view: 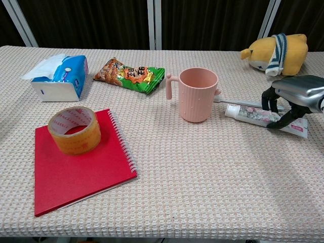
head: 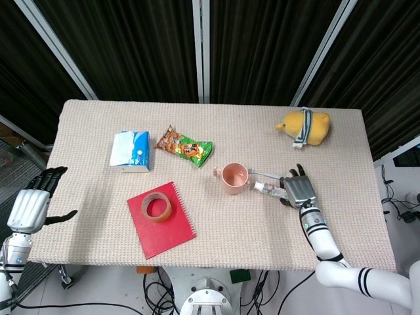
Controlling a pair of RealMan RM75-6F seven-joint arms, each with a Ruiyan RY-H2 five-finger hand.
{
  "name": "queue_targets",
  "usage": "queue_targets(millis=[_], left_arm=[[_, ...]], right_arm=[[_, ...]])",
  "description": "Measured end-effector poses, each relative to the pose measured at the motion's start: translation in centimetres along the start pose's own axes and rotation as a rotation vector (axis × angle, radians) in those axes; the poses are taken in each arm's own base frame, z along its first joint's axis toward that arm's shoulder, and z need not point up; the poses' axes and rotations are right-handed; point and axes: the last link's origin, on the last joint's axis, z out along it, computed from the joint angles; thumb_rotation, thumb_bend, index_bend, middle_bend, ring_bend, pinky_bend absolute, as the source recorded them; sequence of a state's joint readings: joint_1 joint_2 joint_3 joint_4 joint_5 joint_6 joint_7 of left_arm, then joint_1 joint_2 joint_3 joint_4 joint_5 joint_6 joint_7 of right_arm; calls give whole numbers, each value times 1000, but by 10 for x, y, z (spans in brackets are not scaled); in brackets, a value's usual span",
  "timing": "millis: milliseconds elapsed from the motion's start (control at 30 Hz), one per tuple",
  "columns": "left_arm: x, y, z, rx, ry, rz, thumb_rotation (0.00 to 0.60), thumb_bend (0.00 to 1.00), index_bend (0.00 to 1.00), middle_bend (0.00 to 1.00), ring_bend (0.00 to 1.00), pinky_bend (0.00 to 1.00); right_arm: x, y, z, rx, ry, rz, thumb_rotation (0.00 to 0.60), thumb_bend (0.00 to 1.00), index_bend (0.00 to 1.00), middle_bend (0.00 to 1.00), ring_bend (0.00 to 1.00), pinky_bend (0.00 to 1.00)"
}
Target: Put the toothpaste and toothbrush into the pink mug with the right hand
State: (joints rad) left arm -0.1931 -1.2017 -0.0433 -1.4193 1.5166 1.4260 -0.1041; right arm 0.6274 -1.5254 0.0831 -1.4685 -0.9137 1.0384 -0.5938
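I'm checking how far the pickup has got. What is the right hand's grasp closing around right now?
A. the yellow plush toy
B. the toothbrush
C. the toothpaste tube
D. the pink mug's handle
C: in the chest view the right hand has its fingers on either side of the toothpaste tube, whose cap end points toward the pink mug.

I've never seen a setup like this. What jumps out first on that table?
Probably the metal right hand at the table's right edge, fingers curled around a toothpaste tube beside the pink mug in the middle. A yellow plush toy sits in the far right corner. On the left, a roll of tape rests on a bright red notebook.
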Motion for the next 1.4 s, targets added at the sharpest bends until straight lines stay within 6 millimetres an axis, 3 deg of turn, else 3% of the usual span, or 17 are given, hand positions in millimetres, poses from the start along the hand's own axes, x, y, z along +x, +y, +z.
queue_targets(millis=[567, 867, 1100, 1400], left_arm=[[0, 2, 0, 2, -3, -2, 511, 75, 80, 105, 100, 217], [0, 0, 0, 6, 4, -12, 527, 75, 80, 105, 100, 217], [0, -1, -1, 7, 12, -18, 539, 75, 80, 105, 100, 217], [0, -3, -3, 11, 18, -26, 542, 75, 80, 105, 100, 217]], right_arm=[[11, 21, -9, -8, 115, 22, 600, 655, 776, 666, 254, 0], [50, 52, -25, -24, 287, -30, 600, 653, 785, 672, 254, 0], [94, 75, -31, -11, 425, -200, 600, 651, 802, 686, 265, 0], [129, 66, -31, 55, 543, -387, 600, 663, 842, 715, 279, 0]])
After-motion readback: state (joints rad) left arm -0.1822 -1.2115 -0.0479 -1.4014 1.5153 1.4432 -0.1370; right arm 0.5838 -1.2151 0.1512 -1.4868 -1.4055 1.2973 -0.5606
